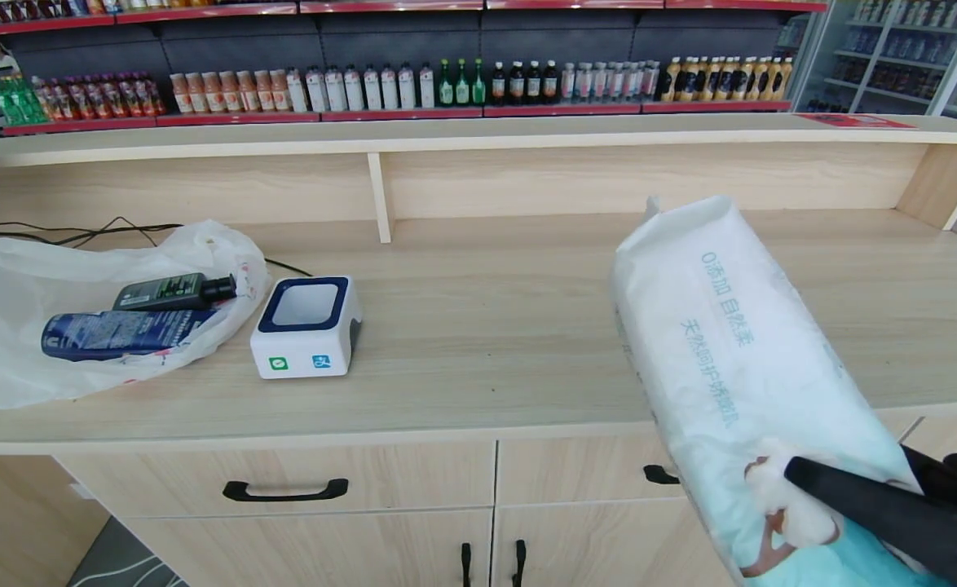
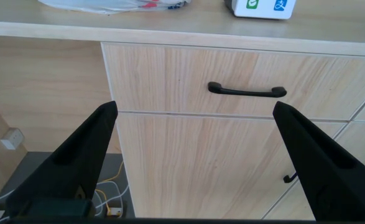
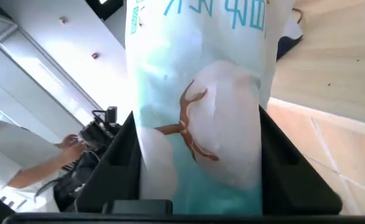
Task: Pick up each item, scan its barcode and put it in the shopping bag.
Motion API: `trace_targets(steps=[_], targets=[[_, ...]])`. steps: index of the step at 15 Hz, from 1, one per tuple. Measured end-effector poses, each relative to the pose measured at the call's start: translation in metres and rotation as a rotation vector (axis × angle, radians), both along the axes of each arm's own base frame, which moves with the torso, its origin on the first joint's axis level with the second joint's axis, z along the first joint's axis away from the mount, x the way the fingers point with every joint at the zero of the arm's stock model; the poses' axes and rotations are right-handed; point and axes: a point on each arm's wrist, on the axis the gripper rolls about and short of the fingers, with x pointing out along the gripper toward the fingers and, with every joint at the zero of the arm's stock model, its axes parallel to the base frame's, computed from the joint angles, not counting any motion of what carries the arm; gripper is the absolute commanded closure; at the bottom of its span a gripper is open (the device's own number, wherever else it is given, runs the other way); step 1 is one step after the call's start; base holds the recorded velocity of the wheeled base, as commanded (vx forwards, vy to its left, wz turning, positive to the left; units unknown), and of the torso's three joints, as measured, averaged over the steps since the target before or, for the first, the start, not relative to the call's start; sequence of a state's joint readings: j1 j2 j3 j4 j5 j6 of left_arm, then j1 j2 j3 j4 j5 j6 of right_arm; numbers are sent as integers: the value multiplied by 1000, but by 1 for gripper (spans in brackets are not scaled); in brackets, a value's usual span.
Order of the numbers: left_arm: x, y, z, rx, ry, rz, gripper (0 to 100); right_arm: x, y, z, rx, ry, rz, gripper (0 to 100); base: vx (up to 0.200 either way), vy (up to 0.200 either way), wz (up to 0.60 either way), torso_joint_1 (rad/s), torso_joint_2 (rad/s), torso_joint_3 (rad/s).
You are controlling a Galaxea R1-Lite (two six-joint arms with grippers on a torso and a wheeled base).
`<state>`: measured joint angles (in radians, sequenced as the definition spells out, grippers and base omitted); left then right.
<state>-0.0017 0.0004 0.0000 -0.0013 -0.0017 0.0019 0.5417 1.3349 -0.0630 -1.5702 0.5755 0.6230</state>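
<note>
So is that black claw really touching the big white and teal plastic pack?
Touching. The right wrist view shows the right gripper with its black fingers pressed against both sides of the white and teal plastic pack.

Counting now: I see one plastic bag (image 1: pixel 6 302), and two bottles in it, a dark bottle (image 1: pixel 173 292) and a blue bottle (image 1: pixel 120 333). One scanner (image 1: pixel 307 326), just the one. One big white pack (image 1: pixel 731 359) over on my right. Below the counter (image 1: pixel 487 342) I get two drawer handles, left handle (image 1: pixel 284 490) and right handle (image 1: pixel 659 474), plus two upright door handles (image 1: pixel 465 562). Shelf bottles (image 1: pixel 381 86) behind, two rows showing: too many for me to count
</note>
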Motion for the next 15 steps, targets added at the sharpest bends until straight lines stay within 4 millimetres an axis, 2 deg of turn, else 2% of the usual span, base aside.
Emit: trace_targets(steps=[4, 7, 12, 15], targets=[[0, 0, 0, 0, 0, 0, 0, 13, -4, -5, -97, -124, -119, 100, 0, 0, 0, 0, 0, 0], [0, 0, 0, 0, 0, 0, 0, 38, -24, -12, -355, -398, -498, 100, 0, 0, 0, 0, 0, 0], [0, 0, 0, -1, 1, -3, 0, 57, -64, -17, -562, -451, -835, 100, 0, 0, 0, 0, 0, 0], [0, 0, 0, -2, 1, -3, 0, 70, -72, -8, -577, -475, -933, 100, -200, 0, 0, 9, 2, -1]])
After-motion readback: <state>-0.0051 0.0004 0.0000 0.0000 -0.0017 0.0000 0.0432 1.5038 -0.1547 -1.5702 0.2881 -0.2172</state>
